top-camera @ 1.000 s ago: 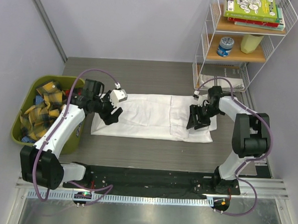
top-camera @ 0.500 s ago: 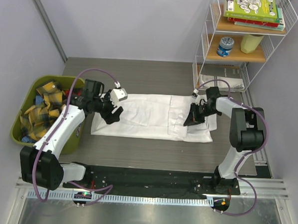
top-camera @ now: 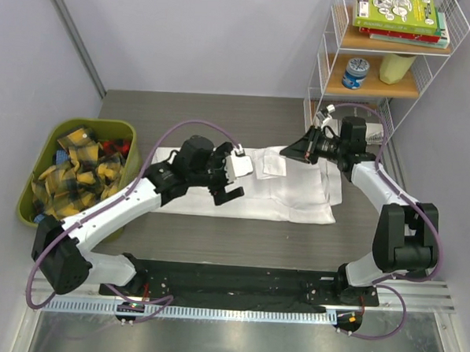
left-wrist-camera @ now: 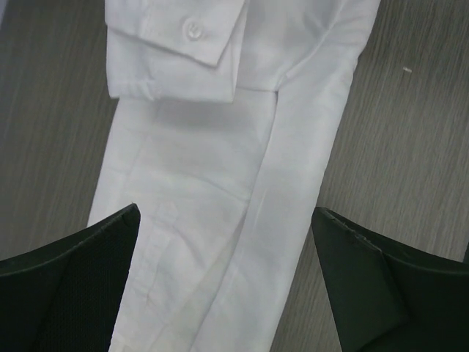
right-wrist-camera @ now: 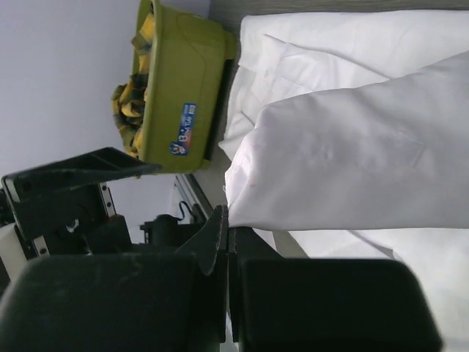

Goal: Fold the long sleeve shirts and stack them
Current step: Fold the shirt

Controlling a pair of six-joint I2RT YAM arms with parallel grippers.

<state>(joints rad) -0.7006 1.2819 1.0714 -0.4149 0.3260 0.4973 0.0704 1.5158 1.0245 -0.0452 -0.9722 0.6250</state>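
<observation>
Fold in progress, judged about midway. One long sleeve shirt (top-camera: 242, 194) lies lengthwise at table centre, sleeves turned in. The right gripper (top-camera: 287, 152), closed, pinches and lifts its 3 o'clock end. The left gripper (top-camera: 226, 174) hangs open above the shirt's middle. No stack is visible.

Surface: dark wood-grain table (top-camera: 222, 116). A green bin (top-camera: 28, 208) sits at 9 o'clock and a wire shelf (top-camera: 327, 70) at 1 o'clock.

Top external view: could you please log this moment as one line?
left pincer: open over shirt | right pincer: shut on shirt edge, flap lifted
</observation>
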